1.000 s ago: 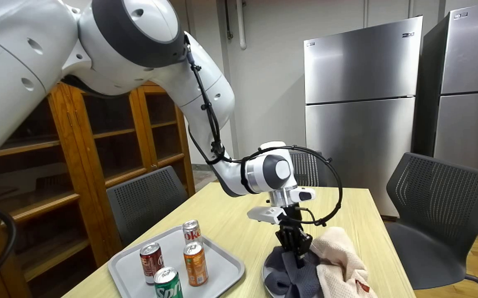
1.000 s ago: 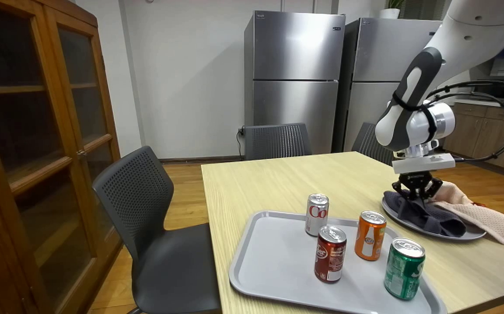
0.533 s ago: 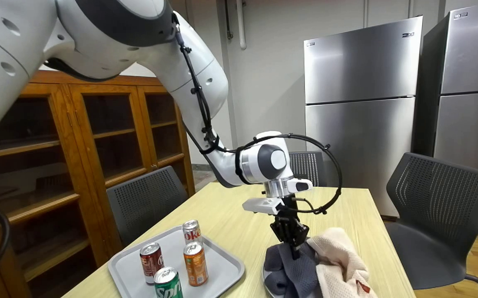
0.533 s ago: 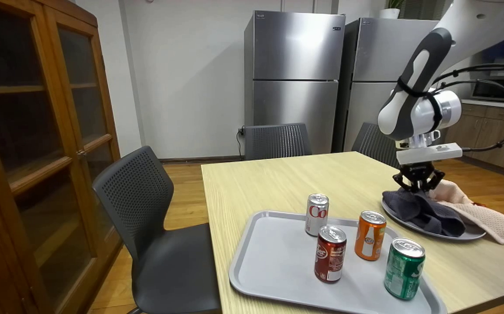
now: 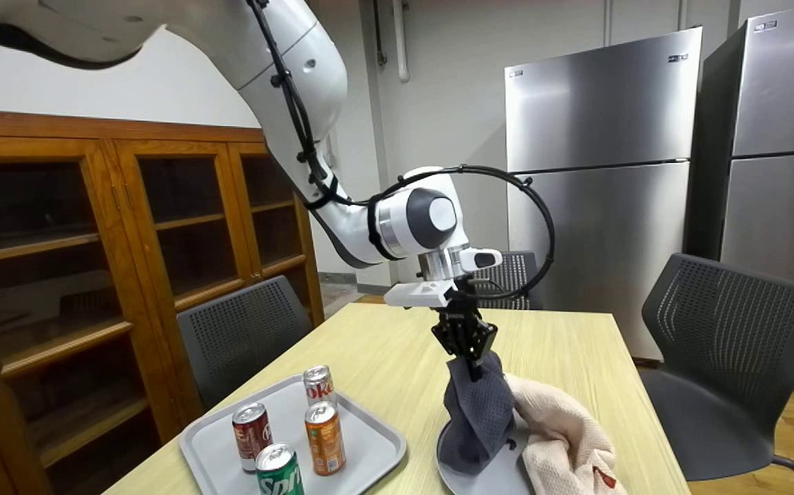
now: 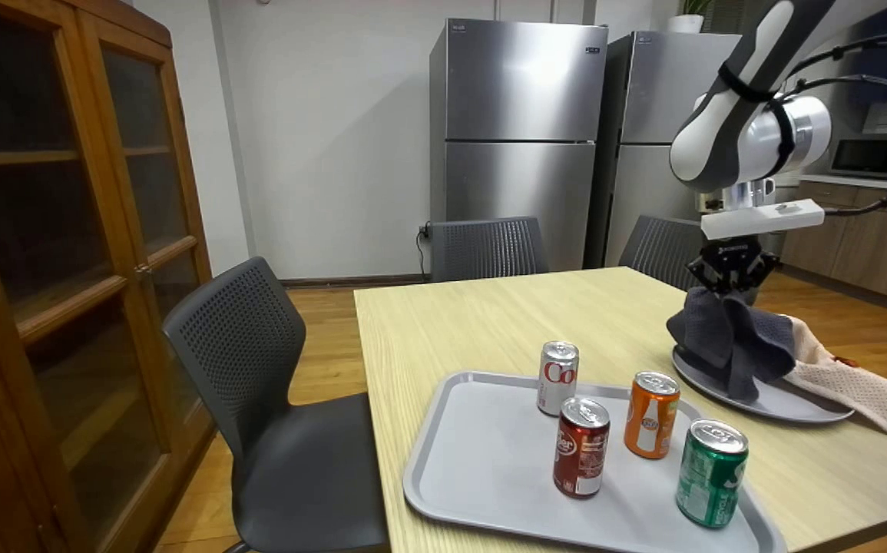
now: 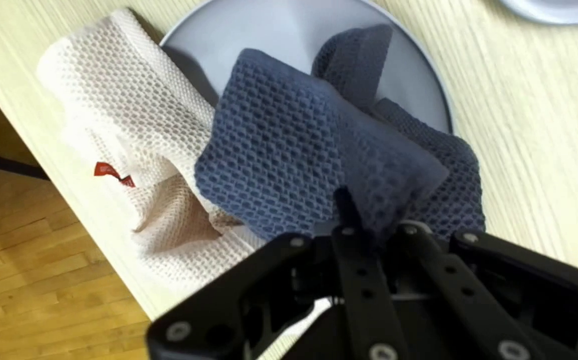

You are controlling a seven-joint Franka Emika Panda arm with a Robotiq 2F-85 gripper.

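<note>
Dark blue-gray cloth (image 5: 482,419) hangs before me in an exterior view, its upper end pinched by the gripper (image 5: 473,371), whose jaws stand nearly together on the fabric. Its lower folds hang over a gray plate (image 5: 505,473) on the table (image 5: 369,347), and a pale pink cloth (image 5: 565,426) lies crumpled beside it, partly on the plate. In an exterior view I see a gray tray (image 6: 489,453) near the plate, bearing, all upright, a silver can (image 6: 558,380), a dark red can (image 6: 581,449), an orange can (image 6: 652,415) and a green can (image 6: 712,472). In the wrist view, the dark honeycomb weave folds against the jaws, and a red tag (image 7: 106,170) shows on the pale fabric.
</note>
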